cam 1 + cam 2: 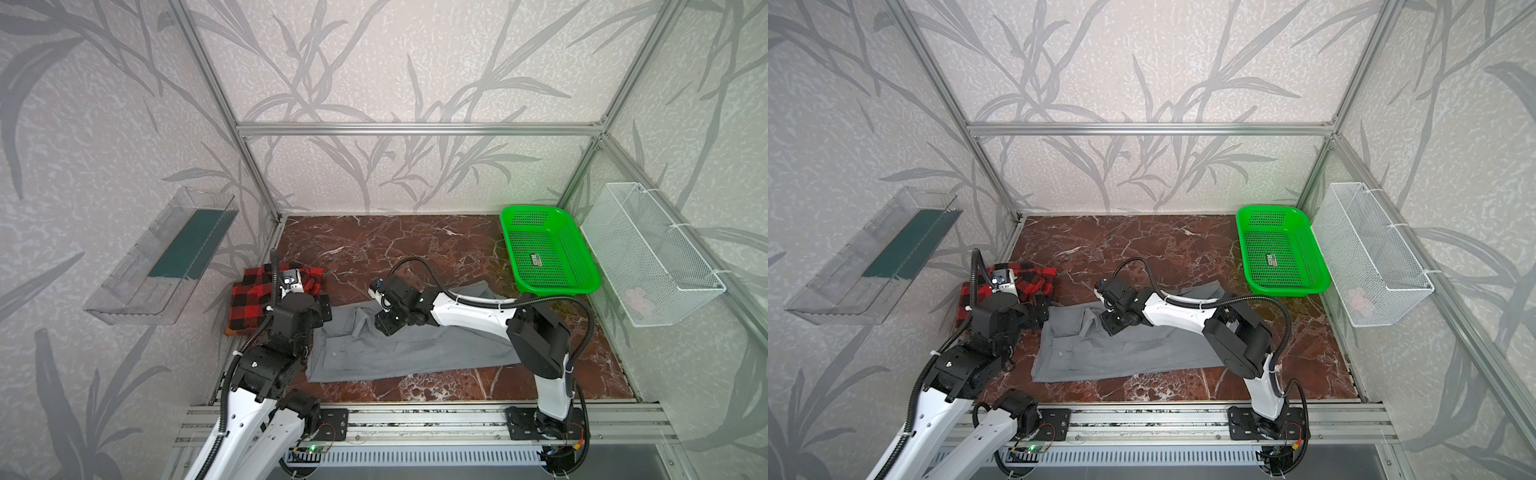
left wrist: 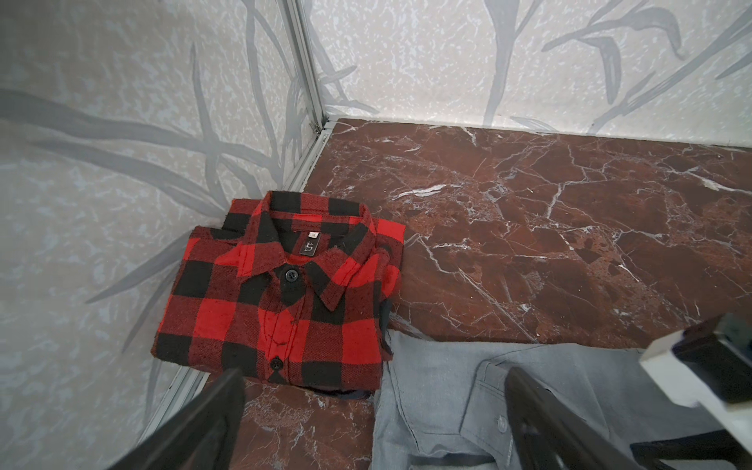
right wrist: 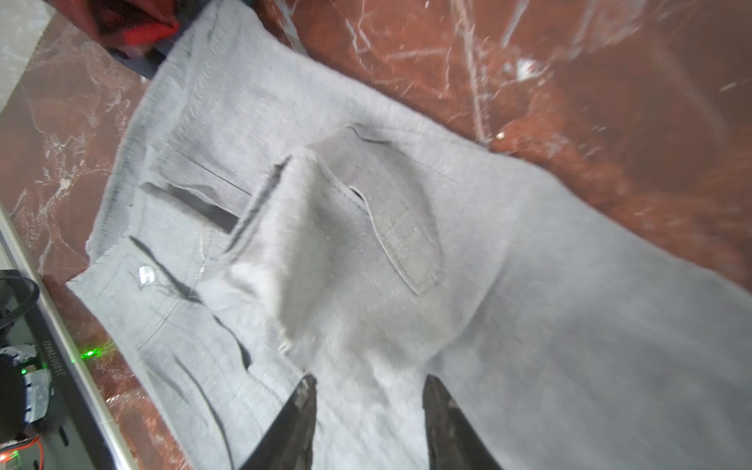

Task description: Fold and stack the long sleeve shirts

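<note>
Far left, against the side wall on the marble table [image 1: 415, 245]: red-and-black plaid shirt [image 2: 276, 293], folded square, collar up, buttoned. Just beside it, above the gap between plaid and grey: left gripper [image 2: 374, 374], jaws spread to their widest, holding nothing. Across the middle of the table: grey shirt [image 1: 415, 353], laid out lengthwise, hem end just beside the plaid, one cuffed sleeve [image 3: 346, 228] lying over the body. Near that sleeve, above the grey cloth: right gripper [image 3: 370, 382], jaws partway apart, nothing pinched between them; touching the cloth or not, cannot tell through the blur. Far right, at the rear: green basket [image 1: 509, 232].
</note>
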Available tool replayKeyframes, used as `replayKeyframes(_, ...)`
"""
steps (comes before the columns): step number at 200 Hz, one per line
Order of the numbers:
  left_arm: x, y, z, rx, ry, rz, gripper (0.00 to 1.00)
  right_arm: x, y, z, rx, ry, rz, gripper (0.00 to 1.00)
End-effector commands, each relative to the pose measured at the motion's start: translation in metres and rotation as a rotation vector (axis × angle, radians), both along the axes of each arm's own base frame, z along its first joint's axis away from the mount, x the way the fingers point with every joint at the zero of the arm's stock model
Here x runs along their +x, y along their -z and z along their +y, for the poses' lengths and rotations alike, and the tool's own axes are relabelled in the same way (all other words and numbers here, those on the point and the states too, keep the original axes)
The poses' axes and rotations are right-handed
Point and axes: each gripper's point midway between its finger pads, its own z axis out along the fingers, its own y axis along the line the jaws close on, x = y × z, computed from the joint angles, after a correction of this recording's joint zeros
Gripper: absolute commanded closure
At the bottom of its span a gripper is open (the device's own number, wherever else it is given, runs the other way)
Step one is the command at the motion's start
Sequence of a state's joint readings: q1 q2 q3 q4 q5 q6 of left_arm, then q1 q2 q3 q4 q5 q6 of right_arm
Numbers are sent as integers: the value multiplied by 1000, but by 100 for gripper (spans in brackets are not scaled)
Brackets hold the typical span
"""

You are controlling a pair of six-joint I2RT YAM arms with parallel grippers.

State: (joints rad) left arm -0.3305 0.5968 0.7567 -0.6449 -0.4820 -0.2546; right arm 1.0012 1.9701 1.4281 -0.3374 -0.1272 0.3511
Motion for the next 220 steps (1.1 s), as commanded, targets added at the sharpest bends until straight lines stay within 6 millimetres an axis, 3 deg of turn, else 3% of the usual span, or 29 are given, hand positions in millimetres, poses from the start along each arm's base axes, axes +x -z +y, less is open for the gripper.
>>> replayKeyframes(1,-7,2,8,-23,-60,12,1,-1,-56,11,71,20,-32,54)
replayKeyframes(15,-8,12,-1,-106,-51,59,1,-2,-68,14,96,23,-24,54)
replayKeyframes(27,-9,31,-15,-213,-44,135,1,-1,-81,13,129,30,-42,53)
replayKeyframes(49,-10,71,-63,-456,75,283,1,6,-100,1,170,63,-126,49)
replayKeyframes(60,-4,75,-89,-540,181,271,3,10,-106,-9,198,80,-122,49)
replayKeyframes(73,-4,78,-100,-540,248,248,3,17,-107,-23,219,106,-96,48)
replayKeyframes(78,-5,79,-103,-528,272,244,3,18,-119,-32,244,118,-105,48)
replayKeyframes(98,-9,84,-115,-486,332,286,5,29,-129,-62,284,171,-110,47)
replayKeyframes(126,-19,113,-134,-383,382,446,5,37,-143,-100,326,232,-133,46)
replayKeyframes(155,-24,135,-132,-253,340,567,8,34,-158,-130,367,262,-160,46)
replayKeyframes(220,-21,134,-121,-78,337,649,16,14,-176,-178,414,297,-229,46)
